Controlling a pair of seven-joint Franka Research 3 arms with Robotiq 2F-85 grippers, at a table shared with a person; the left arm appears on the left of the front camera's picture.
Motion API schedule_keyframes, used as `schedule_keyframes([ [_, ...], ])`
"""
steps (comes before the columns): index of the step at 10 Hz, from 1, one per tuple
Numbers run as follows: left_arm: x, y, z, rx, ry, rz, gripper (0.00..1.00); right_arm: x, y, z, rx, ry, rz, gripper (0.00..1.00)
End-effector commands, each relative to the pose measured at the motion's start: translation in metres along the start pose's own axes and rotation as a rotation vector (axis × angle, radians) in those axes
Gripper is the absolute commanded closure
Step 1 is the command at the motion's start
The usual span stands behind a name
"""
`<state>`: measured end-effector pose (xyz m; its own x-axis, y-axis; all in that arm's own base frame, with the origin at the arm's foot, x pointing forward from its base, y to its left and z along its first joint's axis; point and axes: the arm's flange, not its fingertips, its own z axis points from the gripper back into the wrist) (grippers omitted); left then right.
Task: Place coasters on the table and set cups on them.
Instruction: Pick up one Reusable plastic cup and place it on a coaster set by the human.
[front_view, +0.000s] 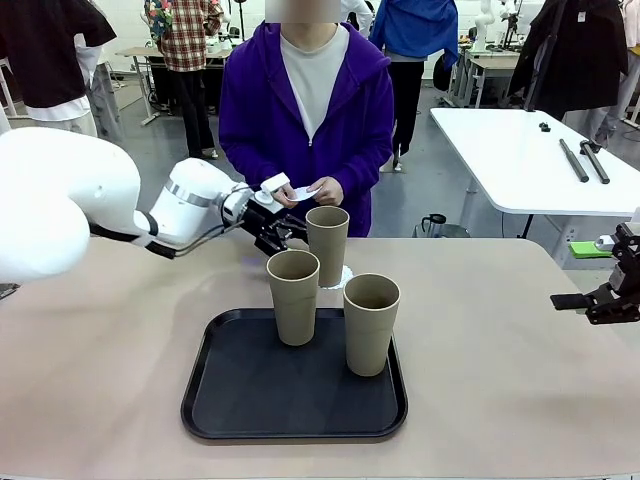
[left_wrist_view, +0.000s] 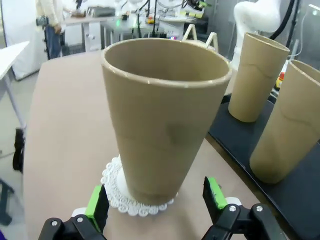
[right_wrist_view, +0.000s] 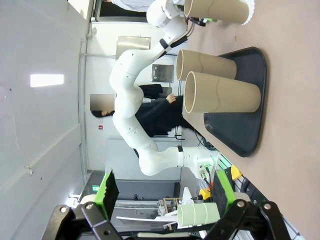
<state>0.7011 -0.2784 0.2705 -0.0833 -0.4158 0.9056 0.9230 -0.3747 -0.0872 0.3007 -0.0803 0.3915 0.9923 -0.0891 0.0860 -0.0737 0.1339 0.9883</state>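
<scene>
- Tall tapered tan-brown matte tumbler, the far cup (front_view: 327, 243), stands upright on a small round white lacy paper coaster (front_view: 343, 276). Both are on the beige-tan table (front_view: 100, 380), just beyond the far edge of the black rectangular tray (front_view: 240, 390), mid-scene.
- Left wrist view: far cup (left_wrist_view: 165, 130) sits off-centre on the coaster (left_wrist_view: 122, 197), and the lace edge sticks out on one side.
- Two more identical tan cups are upright on the tray: near-left cup (front_view: 293, 297) and near-right cup (front_view: 371, 324). No coasters under them.
- Left gripper (left_wrist_view: 157, 205) is at the far cup's base with one green pad (left_wrist_view: 96, 202) on each side. Jaws are spread wide with a gap on both sides, gripping nothing.
- Right gripper (front_view: 608, 300) is at the far right, well apart from cups and tray. In its own wrist view the right gripper (right_wrist_view: 165, 192) has jaws spread wide and holds nothing.
- Person's hands (front_view: 328, 190) at the far side hold white paper pieces (front_view: 303, 192), likely the remaining coasters; count cannot tell.
- Step, judged: first cup-on-coaster set is done, two cups to go.
- Next move calls for the left arm to back off clear of the far cup without tipping it. A second coaster then goes on bare table, and a tray cup gets gripped round its wall and set centred on it.
</scene>
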Motion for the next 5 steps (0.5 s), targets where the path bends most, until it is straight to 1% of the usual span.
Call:
schedule_keyframes([
  [1, 0.029, -0.041, 0.015, 0.04, 0.163, 0.08, 0.0, 0.0, 0.001, 0.0, 0.01, 0.001, 0.002, 0.0],
  [2, 0.053, -0.057, 0.027, 0.104, 0.277, 0.127, 0.0, 0.0, 0.001, 0.0, 0.01, 0.001, 0.002, 0.0],
  [3, 0.074, -0.074, 0.038, 0.163, 0.361, 0.176, 0.0, 0.0, 0.001, 0.0, 0.01, 0.001, 0.002, 0.0],
  [5, 0.117, -0.111, 0.05, 0.313, 0.449, 0.356, 0.0, 0.0, 0.001, 0.0, 0.01, 0.001, 0.002, 0.0],
])
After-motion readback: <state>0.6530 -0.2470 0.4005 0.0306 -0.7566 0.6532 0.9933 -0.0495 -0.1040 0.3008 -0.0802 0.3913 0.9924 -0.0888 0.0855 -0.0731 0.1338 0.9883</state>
